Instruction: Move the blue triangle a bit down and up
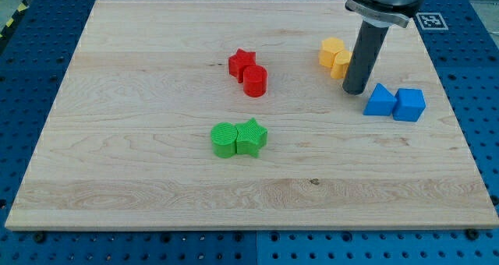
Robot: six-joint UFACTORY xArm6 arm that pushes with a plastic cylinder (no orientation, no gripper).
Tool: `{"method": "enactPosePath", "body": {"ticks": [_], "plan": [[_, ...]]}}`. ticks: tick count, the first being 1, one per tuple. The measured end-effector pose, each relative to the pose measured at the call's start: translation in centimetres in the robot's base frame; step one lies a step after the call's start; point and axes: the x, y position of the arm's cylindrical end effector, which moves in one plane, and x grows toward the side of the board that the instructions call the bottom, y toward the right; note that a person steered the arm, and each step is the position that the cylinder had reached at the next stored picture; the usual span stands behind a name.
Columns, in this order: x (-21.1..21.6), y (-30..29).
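The blue triangle (380, 100) lies on the wooden board (156, 164) at the view's right, touching a blue cube (409, 104) on its right side. My tip (355, 90) rests on the board just up and to the left of the blue triangle, a small gap apart from it. The rod rises from there toward the view's top, partly covering the yellow blocks (334, 57) behind it.
A red star (242, 62) and a red cylinder (255, 81) touch near the board's middle top. A green cylinder (224, 139) and a green star (251, 136) touch below them. The board's right edge lies close to the blue cube.
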Motion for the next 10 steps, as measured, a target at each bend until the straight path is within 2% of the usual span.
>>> {"method": "enactPosePath", "body": {"ticks": [3, 5, 7, 9, 10], "plan": [[1.1, 2.4], [10.9, 1.2], [15.3, 1.2], [15.8, 1.3], [14.0, 1.3]]}}
